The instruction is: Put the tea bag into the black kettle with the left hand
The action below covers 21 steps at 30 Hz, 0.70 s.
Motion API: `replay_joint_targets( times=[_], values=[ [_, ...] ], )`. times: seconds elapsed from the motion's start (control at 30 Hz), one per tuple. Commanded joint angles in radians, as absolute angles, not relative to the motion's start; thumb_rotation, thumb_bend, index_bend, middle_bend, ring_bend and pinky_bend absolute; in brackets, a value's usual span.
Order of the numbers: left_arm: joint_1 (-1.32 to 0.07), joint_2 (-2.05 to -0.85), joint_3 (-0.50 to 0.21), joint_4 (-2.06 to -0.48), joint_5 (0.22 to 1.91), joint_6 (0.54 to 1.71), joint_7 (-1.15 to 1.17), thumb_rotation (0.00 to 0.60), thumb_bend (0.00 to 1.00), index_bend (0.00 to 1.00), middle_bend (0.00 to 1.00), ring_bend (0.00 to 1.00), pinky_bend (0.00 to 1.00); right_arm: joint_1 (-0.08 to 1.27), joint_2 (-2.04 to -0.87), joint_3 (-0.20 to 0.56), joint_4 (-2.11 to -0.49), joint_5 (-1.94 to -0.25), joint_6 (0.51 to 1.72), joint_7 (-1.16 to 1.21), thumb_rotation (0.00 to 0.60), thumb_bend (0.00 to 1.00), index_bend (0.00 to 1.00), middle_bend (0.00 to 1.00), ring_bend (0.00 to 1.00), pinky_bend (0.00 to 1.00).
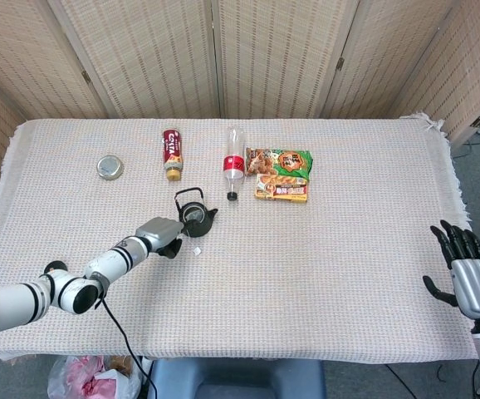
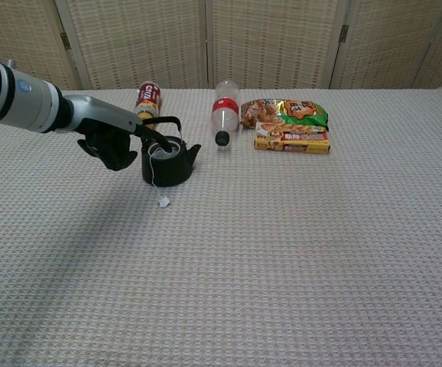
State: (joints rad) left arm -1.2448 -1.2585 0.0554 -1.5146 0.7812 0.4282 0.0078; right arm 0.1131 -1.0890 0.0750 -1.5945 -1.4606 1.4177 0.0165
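Nearly finished, by the look of it. Left robot hand [image 2: 112, 142] poised just beside the black kettle [image 2: 167, 162], on the side away from the spout, with one finger reaching out over the open mouth. A thin white string running from the mouth down the kettle's front wall to a small paper tag [image 2: 163, 202] lying on the worktop [image 2: 297, 252] just in front of the kettle. Tea bag itself not visible anywhere outside the kettle, so most likely already down inside, though neither view looks deep enough into the opening to be sure.

Harder to settle: whether the extended finger and thumb are pinching the string at the rim or merely hovering over it. Cannot tell from either view; the remaining fingers curled under the palm, dark against the pale tablecloth.

Left to do, on this reading: let go of the string if held, lift the left robot hand clear without snagging the string or the upright handle, and leave the tag hanging outside. A tug on the string could drag the bag back out.

Right robot hand [image 1: 467, 274] far off to the kettle's right at the worktop's edge, fingers spread, grasping nothing.

Beyond the kettle, lying on the worktop: a clear bottle [image 2: 222, 115], a brown bottle [image 2: 146, 101] and two snack packets [image 2: 286, 122]. A round tin lid [image 1: 110, 167] well off to the kettle's left.
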Motion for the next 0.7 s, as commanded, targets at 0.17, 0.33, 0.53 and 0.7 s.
replay_joint_targets(
  times=[0.17,0.33,0.53,0.7],
  values=[
    [-1.204,-1.079,0.072,-1.825,0.794,0.629,0.103,0.6,0.8,0.0,1.0,1.0,1.0,0.099,-1.083,0.059,-1.599,-1.506,1.452,0.032,0.6,0.23,0.0,0.0,0.0,0.0],
    [-1.079,-0.951,0.095,-2.005,0.927,0.821,0.127,0.6,0.62,0.0,1.0,0.97,1.0,0.095,-1.079,0.049,-1.595,-1.528,1.461,0.044,0.6,0.23,0.0,0.0,0.0,0.0],
    [-0.792,-0.881,0.18,-2.064,1.258,1.178,0.133,0.6,0.5,0.0,0.94,0.83,1.0,0.093,-1.078,0.04,-1.593,-1.541,1.461,0.047,0.6,0.23,0.0,0.0,0.0,0.0],
    [-0.547,-0.944,0.229,-1.971,1.434,1.481,0.206,0.6,0.45,0.0,0.76,0.72,0.99,0.096,-1.083,0.038,-1.595,-1.544,1.457,0.031,0.6,0.23,0.0,0.0,0.0,0.0]
  ],
)
